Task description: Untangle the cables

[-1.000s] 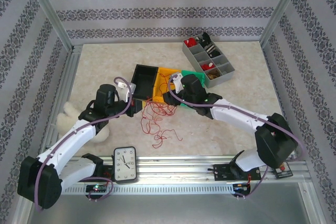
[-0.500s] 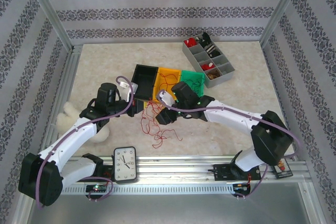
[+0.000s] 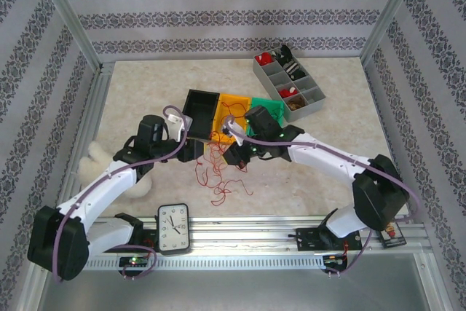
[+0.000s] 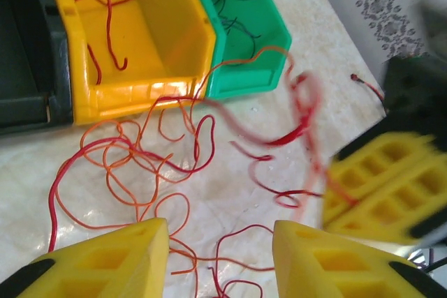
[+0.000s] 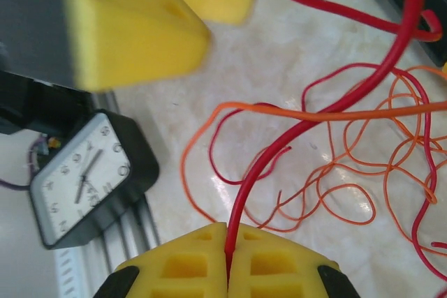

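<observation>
Right gripper (image 5: 227, 259) clenched on one strand of the thin red and orange cables (image 5: 307, 125).
Left gripper (image 4: 220, 259) released, loose loops lying on the table below it, near the yellow plastic bin (image 4: 150, 40).

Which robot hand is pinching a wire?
The right gripper: its jaws are shut on a red cable. The left gripper is open, holding nothing.

Bright, even light from above fills the overhead view, with only soft, short shadows under the arms on the table (image 3: 138, 85). Seen from the left wrist, the right claw (image 4: 339, 193) and the cables (image 4: 302, 125) beside it smear with motion blur, and the glossy surface glints. Seen from the right wrist, the left claw (image 5: 220, 22) is blurred near the top edge
</observation>
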